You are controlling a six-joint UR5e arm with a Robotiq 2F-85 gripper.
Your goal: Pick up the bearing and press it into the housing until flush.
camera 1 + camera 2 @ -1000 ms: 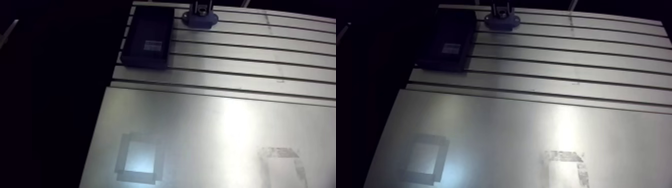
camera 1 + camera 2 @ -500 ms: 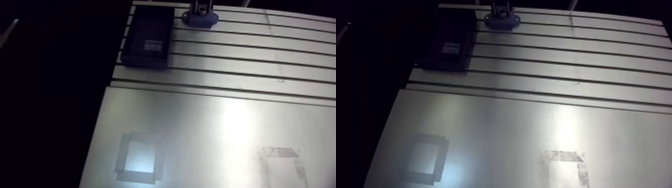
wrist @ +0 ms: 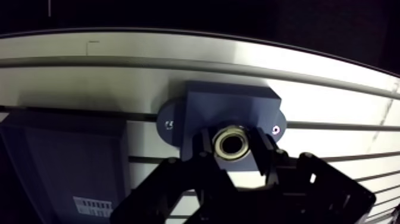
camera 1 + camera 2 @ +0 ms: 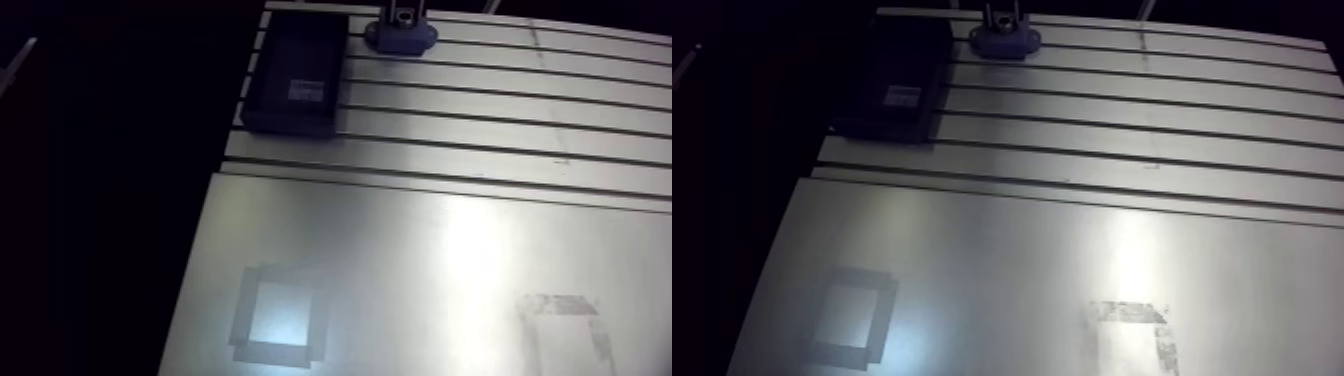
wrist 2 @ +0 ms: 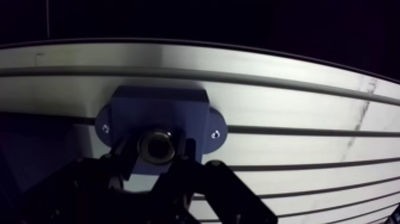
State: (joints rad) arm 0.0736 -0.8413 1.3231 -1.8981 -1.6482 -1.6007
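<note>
The housing [image 3: 229,106] is set at the far edge of the table [image 4: 500,130], with a box [image 4: 295,75] just beside it. The bearing [image 3: 232,143] is held between the fingers of the gripper [image 3: 233,149], over the housing (whether seated cannot be told). Nearer the arm view's camera, a sheet [image 4: 420,250] is laid on the table, and two taped squares [image 4: 277,315] are placed on it, well apart.

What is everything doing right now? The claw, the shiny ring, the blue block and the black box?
gripper: shut on the bearing.
bearing: held right at the housing; pushed in or not, cannot tell.
housing: sitting flat on the table, a screw in each ear.
dark box: lying flat beside the housing, label up.
</note>
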